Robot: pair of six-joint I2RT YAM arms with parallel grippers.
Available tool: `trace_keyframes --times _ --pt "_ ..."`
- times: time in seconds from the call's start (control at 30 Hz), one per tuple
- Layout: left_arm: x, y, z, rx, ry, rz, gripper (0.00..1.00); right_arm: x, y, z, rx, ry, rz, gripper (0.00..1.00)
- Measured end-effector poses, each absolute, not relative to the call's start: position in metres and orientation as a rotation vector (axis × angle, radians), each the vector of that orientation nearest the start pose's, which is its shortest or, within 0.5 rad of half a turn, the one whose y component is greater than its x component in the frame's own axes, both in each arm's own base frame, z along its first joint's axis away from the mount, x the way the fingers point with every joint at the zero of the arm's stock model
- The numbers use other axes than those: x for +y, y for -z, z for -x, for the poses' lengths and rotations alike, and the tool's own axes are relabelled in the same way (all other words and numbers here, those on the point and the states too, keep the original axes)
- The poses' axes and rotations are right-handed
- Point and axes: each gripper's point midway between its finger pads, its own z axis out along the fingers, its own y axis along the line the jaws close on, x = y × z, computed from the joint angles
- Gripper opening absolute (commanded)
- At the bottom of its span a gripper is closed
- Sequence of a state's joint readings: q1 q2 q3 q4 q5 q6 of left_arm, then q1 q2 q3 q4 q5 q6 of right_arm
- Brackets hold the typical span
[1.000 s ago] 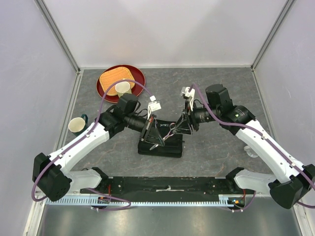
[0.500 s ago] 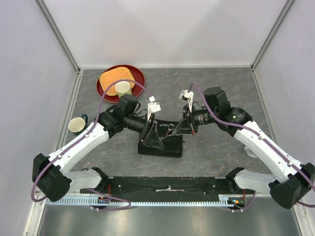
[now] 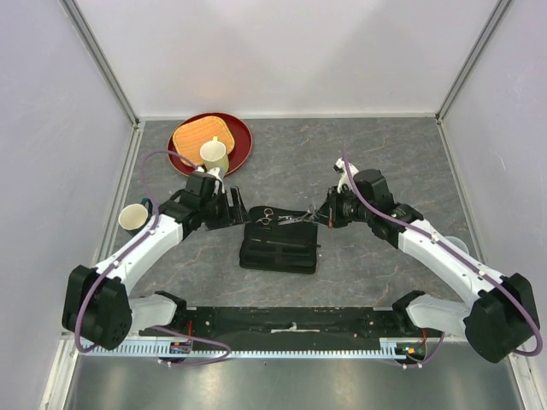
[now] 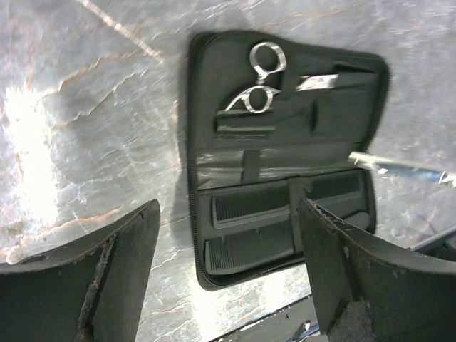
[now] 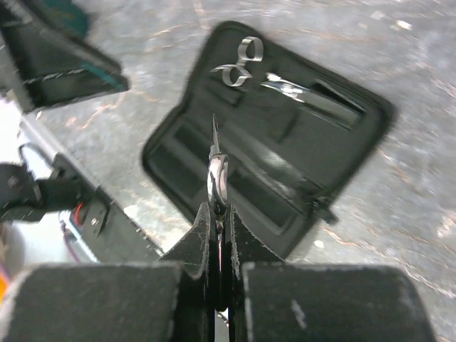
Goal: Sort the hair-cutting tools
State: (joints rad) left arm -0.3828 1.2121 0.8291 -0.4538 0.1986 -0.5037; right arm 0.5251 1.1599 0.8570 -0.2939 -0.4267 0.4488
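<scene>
We see an open black case (image 3: 278, 261) on the grey counter (image 3: 376, 154), a red plate (image 3: 243, 143) bearing a cup (image 3: 214, 154), and a mug (image 3: 132, 219).

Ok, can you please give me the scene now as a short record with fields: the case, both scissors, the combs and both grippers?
case: open, flat on the table
scissors in case: one pair, in the far half
second scissors: clamped between the fingers of the right gripper, near the case's right edge
combs: two, in the near half
left gripper: open, holding nothing, left of the case
</scene>
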Motion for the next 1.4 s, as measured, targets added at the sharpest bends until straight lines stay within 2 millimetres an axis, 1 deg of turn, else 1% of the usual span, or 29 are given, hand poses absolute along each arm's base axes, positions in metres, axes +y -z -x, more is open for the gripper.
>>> trace_keyframes --times 0.07,0.17,0.23,0.3,0.37,0.43,0.57,0.73,0.97,1.07,1.23,1.33,1.37,1.4 --pt "-0.162 -0.102 -0.266 2.526 0.596 0.124 0.82 0.233 -0.161 -0.25 2.294 -0.95 0.236 0.0" --pt "-0.16 -0.084 -0.266 2.557 0.568 0.191 0.81 0.215 -0.131 -0.256 2.332 -0.902 0.085 0.0" --pt "-0.161 -0.077 -0.27 2.564 0.568 0.214 0.8 0.204 -0.117 -0.258 2.35 -0.889 0.007 0.0" --pt "-0.164 -0.071 -0.274 2.566 0.576 0.229 0.79 0.192 -0.108 -0.261 2.355 -0.877 -0.064 0.0" --pt "-0.167 -0.067 -0.278 2.566 0.589 0.234 0.78 0.184 -0.105 -0.264 2.349 -0.878 -0.103 0.0" --pt "-0.171 -0.062 -0.281 2.567 0.608 0.237 0.78 0.182 -0.105 -0.265 2.337 -0.89 -0.113 0.0" --pt "-0.176 -0.055 -0.285 2.559 0.637 0.247 0.78 0.187 -0.109 -0.266 2.307 -0.936 -0.088 0.0" --pt "-0.183 -0.055 -0.291 2.532 0.681 0.25 0.78 0.192 -0.111 -0.263 2.29 -0.991 -0.068 0.0" --pt "-0.189 -0.047 -0.295 2.539 0.714 0.249 0.78 0.194 -0.113 -0.262 2.282 -1.01 -0.06 0.0" --pt "-0.19 -0.047 -0.297 2.533 0.719 0.249 0.78 0.193 -0.11 -0.261 2.293 -1.002 -0.053 0.0" --pt "-0.193 -0.042 -0.296 2.546 0.736 0.249 0.77 0.19 -0.097 -0.256 2.35 -0.98 -0.054 0.0" --pt "-0.194 -0.04 -0.296 2.549 0.743 0.253 0.73 0.19 -0.094 -0.254 2.363 -0.983 -0.053 0.0" --pt "-0.195 -0.04 -0.296 2.551 0.747 0.254 0.68 0.19 -0.094 -0.254 2.363 -0.986 -0.053 0.0" --pt "-0.195 -0.039 -0.296 2.553 0.747 0.254 0.66 0.191 -0.094 -0.254 2.363 -0.988 -0.052 0.0"
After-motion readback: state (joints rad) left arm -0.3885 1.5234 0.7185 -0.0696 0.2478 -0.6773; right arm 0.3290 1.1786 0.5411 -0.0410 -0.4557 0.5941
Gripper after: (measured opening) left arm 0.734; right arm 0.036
